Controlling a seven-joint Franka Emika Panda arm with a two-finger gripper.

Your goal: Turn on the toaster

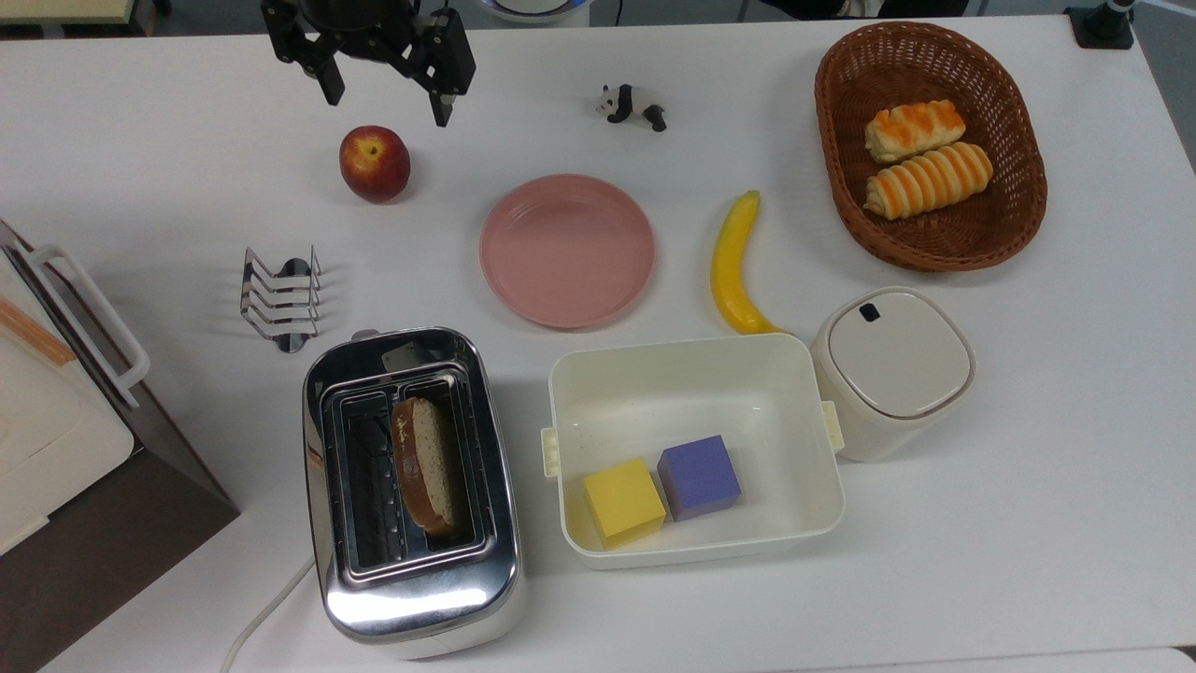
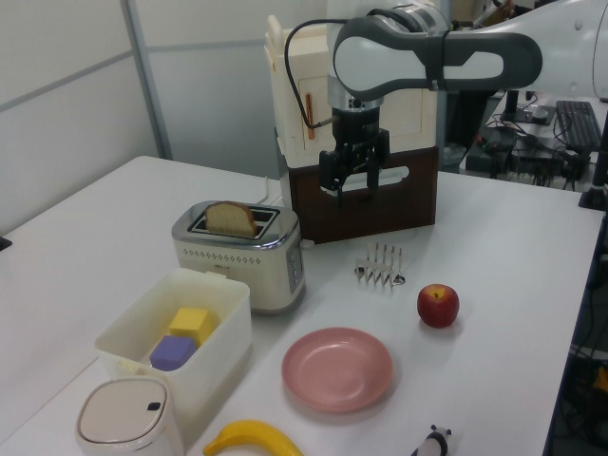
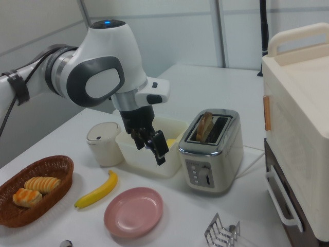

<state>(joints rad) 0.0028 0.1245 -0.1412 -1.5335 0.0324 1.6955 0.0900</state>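
My fingers (image 1: 385, 105) are spread apart and grasp nothing; they hang in the air, clear of the surface (image 1: 1028, 467). In the top view they sit at the far edge, just beyond the apple (image 1: 375, 164), with their tips pointing down. In the right view my fingers (image 3: 152, 147) tilt down toward the right view's right, and my wrist rises from them to a big white-and-grey joint; the arm then runs off to the right view's left.

The toaster (image 1: 411, 491) stands well apart from my fingers, at the near edge of the surface in the top view, just left of the cream box (image 1: 693, 369) that holds a yellow cube and a purple cube. Its chrome top mirrors the room, and its lower body is cream-white. One slice of bread (image 1: 426, 464) stands upright in the top view's right slot, sticking up above the top. A white cord (image 1: 266, 608) trails from its near left corner. The toast rack (image 1: 281, 299) lies just beyond it.
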